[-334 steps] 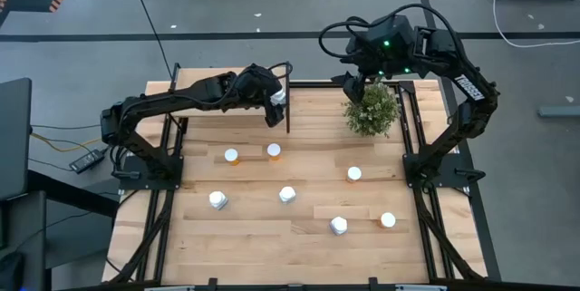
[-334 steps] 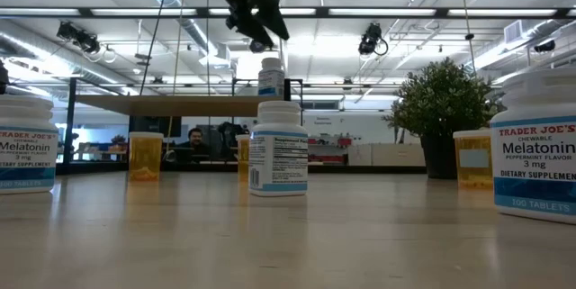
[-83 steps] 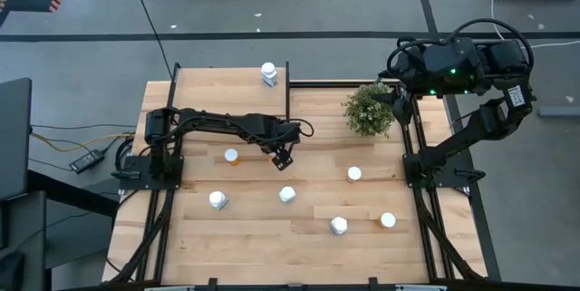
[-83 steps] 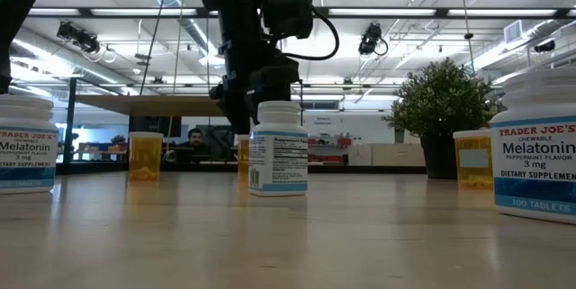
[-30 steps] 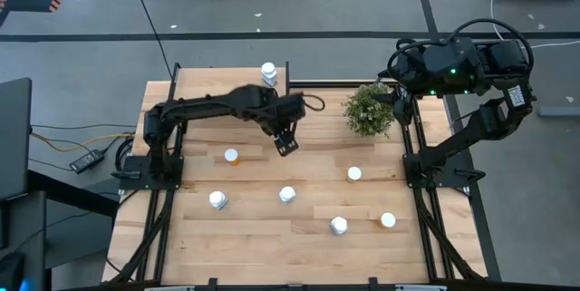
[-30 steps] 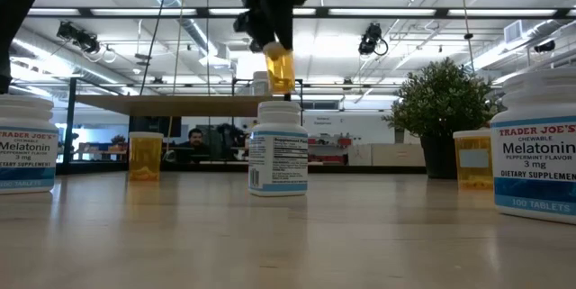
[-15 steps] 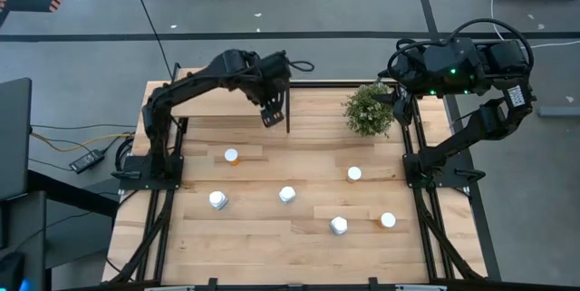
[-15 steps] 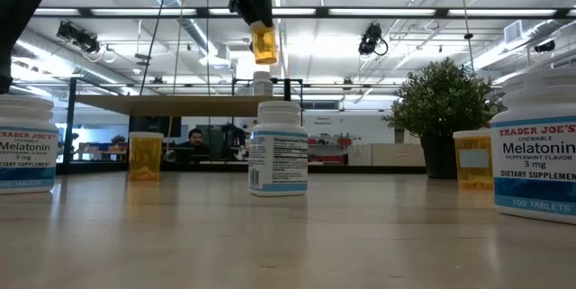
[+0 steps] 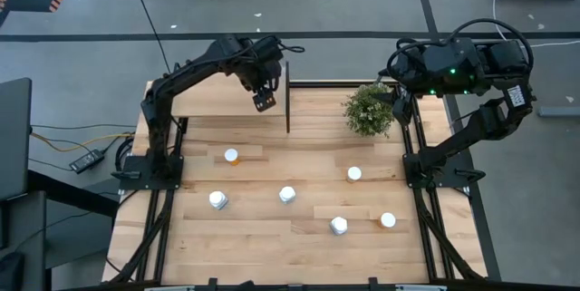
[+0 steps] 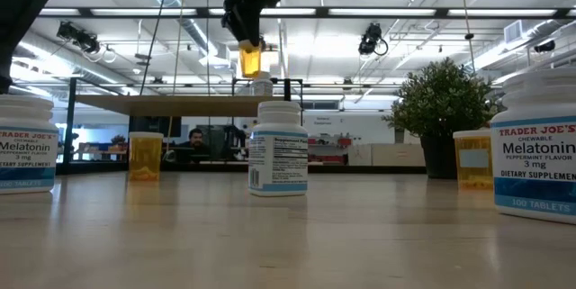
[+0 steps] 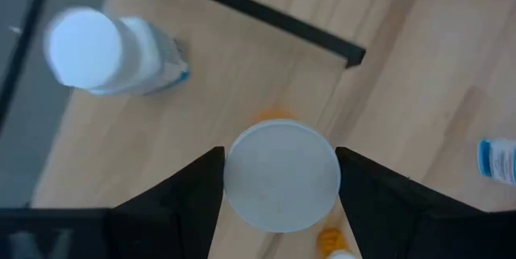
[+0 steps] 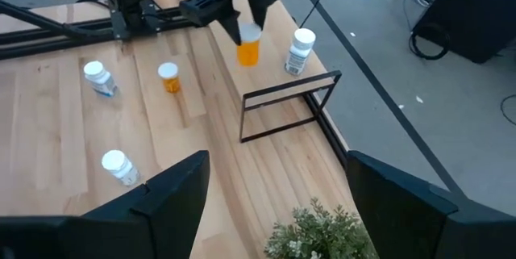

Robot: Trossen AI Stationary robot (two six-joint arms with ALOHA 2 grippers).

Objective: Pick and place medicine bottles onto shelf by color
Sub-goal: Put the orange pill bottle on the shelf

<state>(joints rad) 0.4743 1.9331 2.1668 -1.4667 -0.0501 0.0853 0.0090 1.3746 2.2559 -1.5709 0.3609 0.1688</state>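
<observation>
Left gripper (image 11: pixel 280 180), dark fingers (image 11: pixel 173 198) pinching a translucent orange medicine bottle with a white cap (image 11: pixel 281 176), held in the air above the raised light-wood shelf (image 9: pixel 210 102).

On the shelf: one white-bodied bottle with a white cap (image 11: pixel 105 52), upright, near the black upright divider panel (image 9: pixel 287 98), apart from the held bottle. On the wooden-plank tabletop (image 9: pixel 272 237): loose bottles, orange (image 9: pixel 232 156) and white (image 9: pixel 286 194). Right gripper (image 12: pixel 274 202), fingers spread and empty, waits by the small green potted plant (image 9: pixel 370 110).
</observation>
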